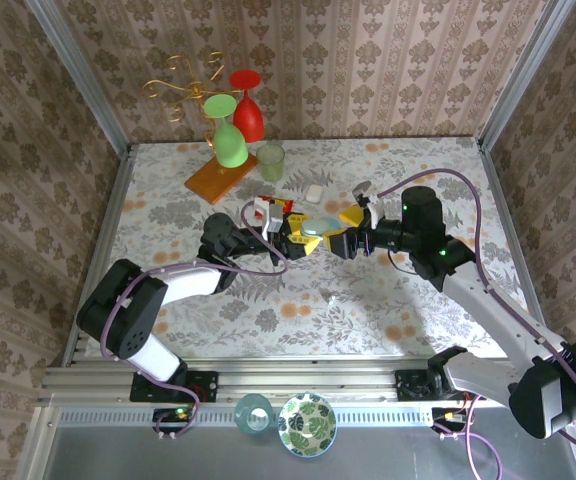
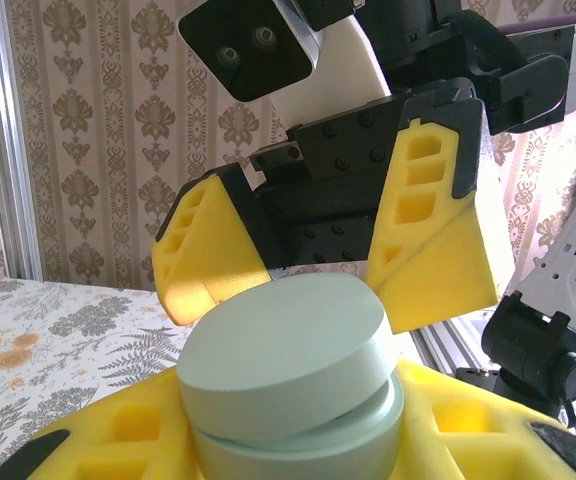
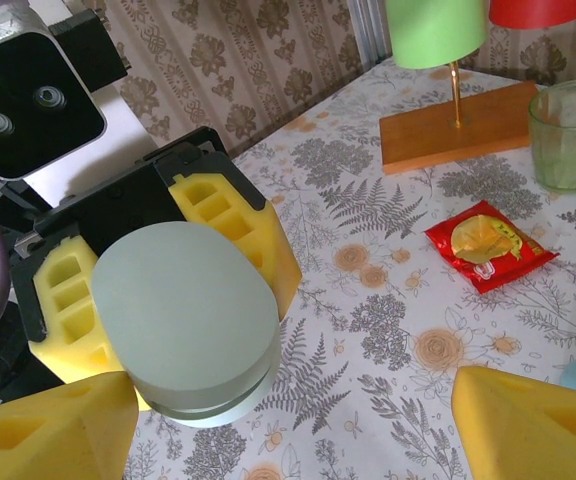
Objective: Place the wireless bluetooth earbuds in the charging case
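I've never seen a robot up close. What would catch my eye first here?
Two arms meet mid-table: the left gripper clamps the charging case, a pale blue oval with its lid slightly ajar, between yellow foam fingers, and the right gripper faces it, open. Behind them, at the back of the table, a green goblet and a red goblet hang on a gold wire stand.

both arms reach in, wrists facing each other; left gripper (image 3: pixel 183 310) clamps the charging case (image 2: pixel 288 350); right gripper (image 2: pixel 328 260) gapes wide, fingers either side of it, probably not touching
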{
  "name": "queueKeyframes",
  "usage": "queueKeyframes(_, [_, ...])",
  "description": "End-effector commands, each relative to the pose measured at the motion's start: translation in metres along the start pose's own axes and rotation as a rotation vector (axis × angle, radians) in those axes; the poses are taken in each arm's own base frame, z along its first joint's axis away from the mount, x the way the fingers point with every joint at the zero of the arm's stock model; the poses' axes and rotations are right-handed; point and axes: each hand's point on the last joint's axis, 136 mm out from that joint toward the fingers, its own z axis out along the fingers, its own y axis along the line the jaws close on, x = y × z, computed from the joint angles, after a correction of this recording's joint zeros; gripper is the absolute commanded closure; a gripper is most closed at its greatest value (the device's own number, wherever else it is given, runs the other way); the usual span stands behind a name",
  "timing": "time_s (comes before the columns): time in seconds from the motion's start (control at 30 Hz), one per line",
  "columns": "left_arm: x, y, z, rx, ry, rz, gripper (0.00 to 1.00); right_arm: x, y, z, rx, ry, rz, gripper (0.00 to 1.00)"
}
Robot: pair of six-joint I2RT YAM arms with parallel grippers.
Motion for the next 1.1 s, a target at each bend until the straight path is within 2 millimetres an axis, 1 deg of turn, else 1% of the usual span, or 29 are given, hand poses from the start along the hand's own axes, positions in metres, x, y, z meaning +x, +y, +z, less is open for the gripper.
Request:
queueKeyframes(0.0, [-0.001, -0.021, -0.001, 0.093, 0.007, 0.014, 0.68, -0.031, -0.01, -0.008, 0.067, -0.085, -0.022, 0.18])
queueKeyframes(0.3, [0.001, -0.021, -0.001, 0.096, 0.012, 0.01, 0.68, -0.036, -0.014, -0.008, 0.084, -0.104, 0.009, 0.2])
queueKeyframes(0.57, [0.001, -0.022, 0.0, 0.102, 0.012, 0.007, 0.68, -0.04, -0.017, -0.007, 0.089, -0.113, 0.032, 0.24])
queueKeyframes(0.67, [0.0, -0.022, 0.0, 0.104, 0.011, 0.007, 0.68, -0.04, -0.016, -0.005, 0.079, -0.11, 0.032, 0.28])
queueKeyframes(0.83, [0.0, -0.021, 0.0, 0.103, 0.011, 0.005, 0.68, -0.034, -0.003, -0.002, -0.01, -0.084, 0.008, 0.39])
queueKeyframes(0.93, [-0.001, -0.022, 0.001, 0.106, 0.01, 0.004, 0.68, -0.03, 0.002, 0.0, -0.044, -0.066, 0.0, 0.48])
queueKeyframes(0.97, [-0.001, -0.022, 0.001, 0.107, 0.011, 0.003, 0.68, -0.028, 0.003, 0.001, -0.056, -0.061, -0.002, 0.49])
queueKeyframes(1.07, [-0.002, -0.023, 0.002, 0.11, 0.01, 0.002, 0.67, -0.027, 0.01, 0.003, -0.103, -0.05, -0.025, 0.49])
